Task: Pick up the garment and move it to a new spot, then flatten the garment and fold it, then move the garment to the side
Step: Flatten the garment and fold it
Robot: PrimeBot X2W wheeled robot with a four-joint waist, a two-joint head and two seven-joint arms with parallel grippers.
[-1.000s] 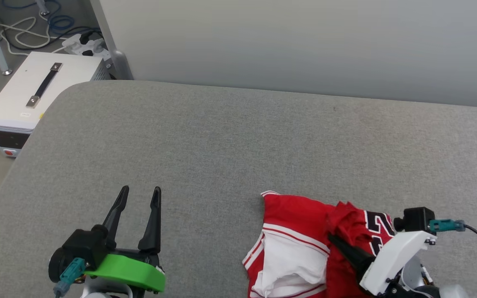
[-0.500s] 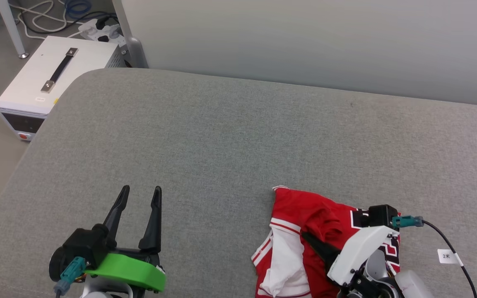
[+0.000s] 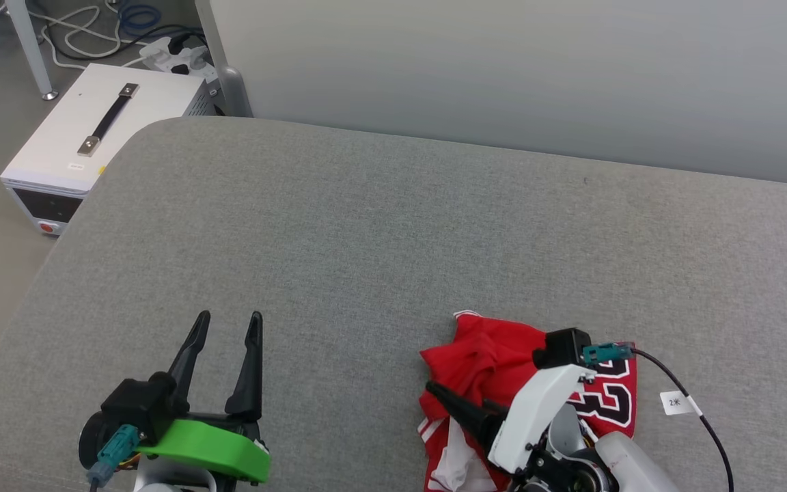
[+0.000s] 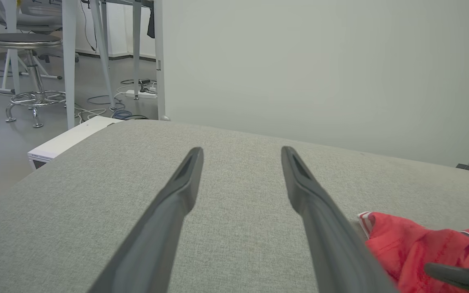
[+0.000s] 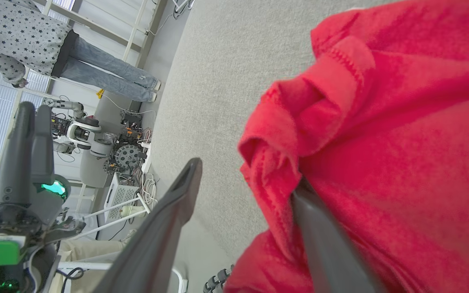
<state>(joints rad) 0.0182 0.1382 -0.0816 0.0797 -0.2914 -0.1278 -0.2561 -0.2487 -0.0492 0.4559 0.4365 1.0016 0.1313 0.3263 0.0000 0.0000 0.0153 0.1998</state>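
- One garment [image 3: 496, 355], red with a white part and the black digits "23", lies crumpled in a heap on the grey padded surface [image 3: 366, 225], in its near right part.
- Two grippers are seen, each with two long dark fingers.
- The left gripper [image 3: 229, 318] is over bare surface, well apart from the garment and to its left. Its two fingers stand wide apart and hold nothing.
- The right gripper [image 5: 244, 177] is at the garment with its fingers spread. One finger is beside the heap and the other is tucked under a red fold. No cloth is clamped between them.
- One white box [image 3: 93, 130] with one black handle stands on the floor, past the surface's far left corner.
- One person [image 5: 35, 44] in a star-dotted top and jeans stands in the background.
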